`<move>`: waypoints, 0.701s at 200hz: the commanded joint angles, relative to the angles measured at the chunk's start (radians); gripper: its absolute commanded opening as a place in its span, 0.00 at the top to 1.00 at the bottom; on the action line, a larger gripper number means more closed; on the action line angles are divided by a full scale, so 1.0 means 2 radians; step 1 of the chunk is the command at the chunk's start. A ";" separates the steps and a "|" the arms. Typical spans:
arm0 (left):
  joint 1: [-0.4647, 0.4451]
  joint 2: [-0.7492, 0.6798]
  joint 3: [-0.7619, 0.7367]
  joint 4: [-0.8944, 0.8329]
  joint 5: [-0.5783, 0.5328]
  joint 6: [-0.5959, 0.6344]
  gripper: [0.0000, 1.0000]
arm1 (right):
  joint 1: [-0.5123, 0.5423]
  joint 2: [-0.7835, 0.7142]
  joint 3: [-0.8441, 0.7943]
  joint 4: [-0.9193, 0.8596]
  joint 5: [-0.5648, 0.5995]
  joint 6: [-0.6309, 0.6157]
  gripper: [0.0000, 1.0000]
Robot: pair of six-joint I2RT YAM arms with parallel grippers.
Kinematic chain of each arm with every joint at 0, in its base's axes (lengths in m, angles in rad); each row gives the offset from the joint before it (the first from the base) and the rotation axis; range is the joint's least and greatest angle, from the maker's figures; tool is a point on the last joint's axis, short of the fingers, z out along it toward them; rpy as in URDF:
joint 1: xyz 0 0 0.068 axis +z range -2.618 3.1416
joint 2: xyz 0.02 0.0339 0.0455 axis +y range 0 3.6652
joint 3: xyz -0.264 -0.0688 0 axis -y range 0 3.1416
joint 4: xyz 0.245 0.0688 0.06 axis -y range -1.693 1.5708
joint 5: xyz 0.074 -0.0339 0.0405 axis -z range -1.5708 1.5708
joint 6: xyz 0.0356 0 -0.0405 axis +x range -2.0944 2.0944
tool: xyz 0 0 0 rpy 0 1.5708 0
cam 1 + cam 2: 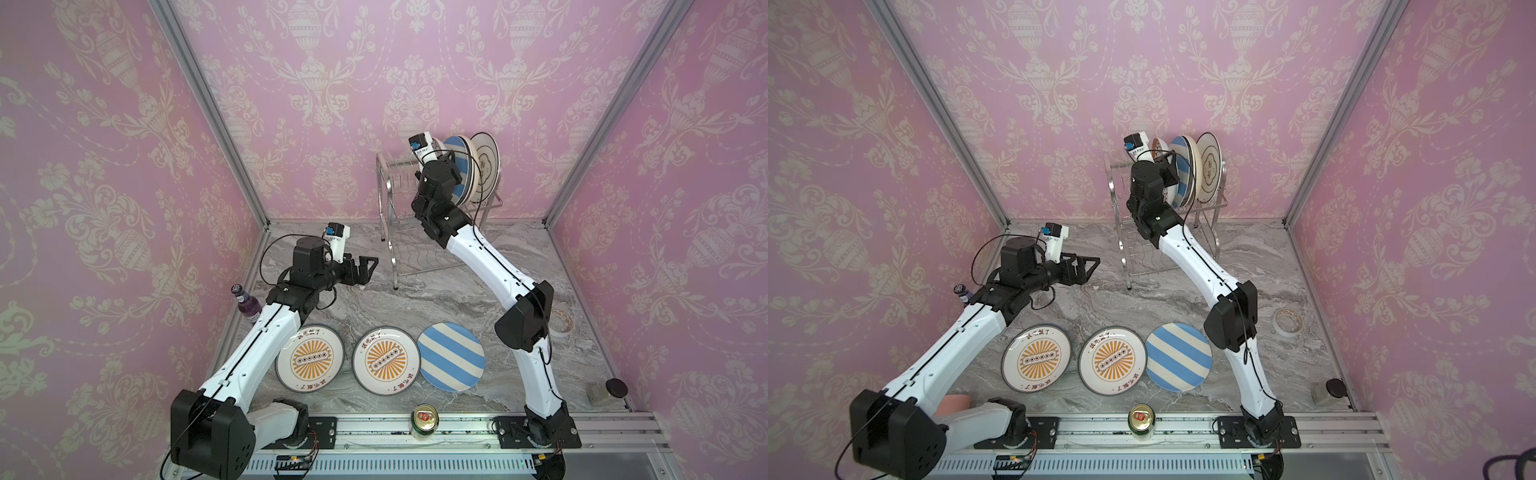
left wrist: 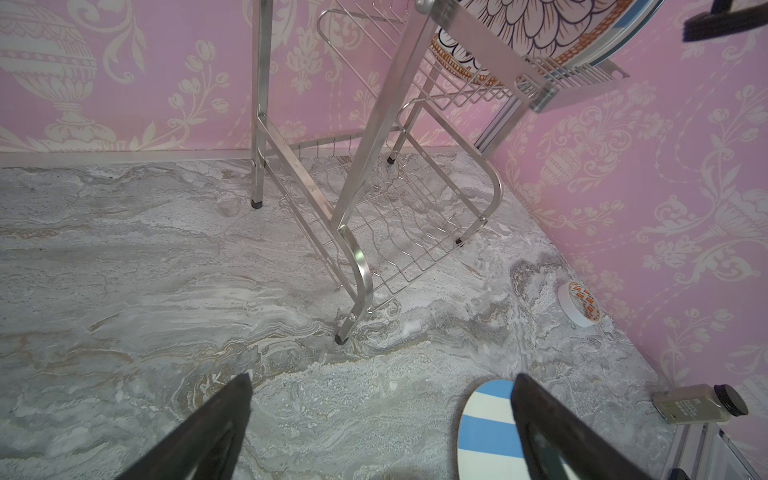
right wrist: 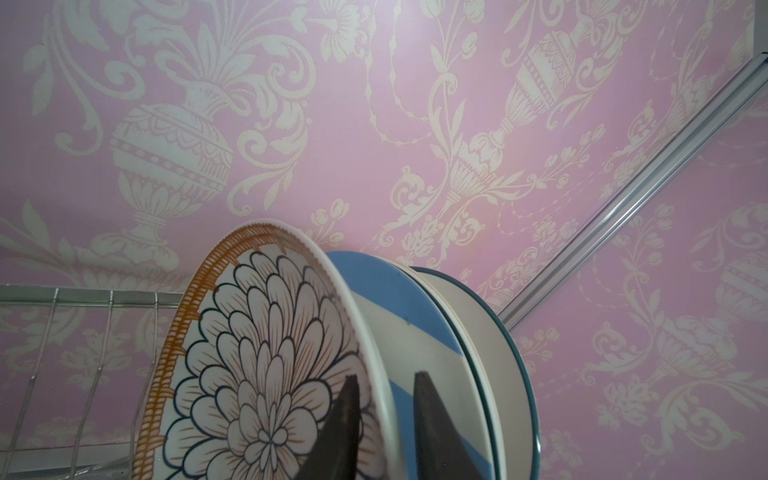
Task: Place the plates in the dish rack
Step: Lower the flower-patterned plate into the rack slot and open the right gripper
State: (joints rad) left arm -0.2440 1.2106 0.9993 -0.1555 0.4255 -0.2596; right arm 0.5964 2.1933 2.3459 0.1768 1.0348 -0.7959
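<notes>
Floral plate [image 3: 257,365] stands on edge in rack [image 3: 83,293] top tier, its rim between the right gripper [image 3: 385,376] jaws. Jaws are slightly parted with a gap at the back finger, so it looks released. Striped plate [image 3: 415,316] stands just behind. Left gripper [image 2: 382,376] is spread wide and empty over table [image 2: 124,270]. Sunburst plates [image 1: 309,357] and flat striped plate [image 1: 451,357] lie flat in the near row. Left gripper is nearer them, and they likely need a rim grab.

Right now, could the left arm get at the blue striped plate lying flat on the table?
Probably yes: the left gripper hangs open near the blue striped plate, with only bare table between them.
</notes>
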 commanded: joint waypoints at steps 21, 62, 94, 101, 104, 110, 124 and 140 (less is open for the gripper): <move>0.005 0.003 0.003 -0.005 0.009 0.005 0.01 | -0.001 -0.003 0.020 0.012 -0.003 0.010 0.68; 0.005 0.006 0.002 -0.001 0.012 0.001 0.01 | 0.008 -0.015 0.015 0.001 0.000 0.009 0.54; 0.005 0.007 0.001 -0.002 0.013 0.002 0.01 | 0.016 -0.028 0.024 -0.075 0.002 0.054 0.41; 0.005 0.005 0.002 -0.005 0.012 0.002 0.01 | 0.017 -0.028 0.041 -0.120 0.005 0.081 0.40; 0.005 0.005 0.003 -0.007 0.012 0.003 0.01 | 0.017 -0.028 0.047 -0.137 0.006 0.093 0.40; 0.005 0.004 0.007 -0.013 0.010 0.005 0.01 | 0.018 -0.031 0.054 -0.169 0.006 0.113 0.39; 0.005 0.001 0.014 -0.025 0.004 0.008 0.01 | 0.022 -0.044 0.050 -0.207 0.005 0.145 0.36; 0.005 -0.002 0.017 -0.030 0.003 0.012 0.01 | 0.026 -0.058 0.039 -0.220 0.007 0.155 0.33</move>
State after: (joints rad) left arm -0.2428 1.2129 1.0012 -0.1719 0.4328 -0.2592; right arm 0.6373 2.1658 2.4077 -0.1230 1.0367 -0.6125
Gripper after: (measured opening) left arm 0.993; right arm 0.658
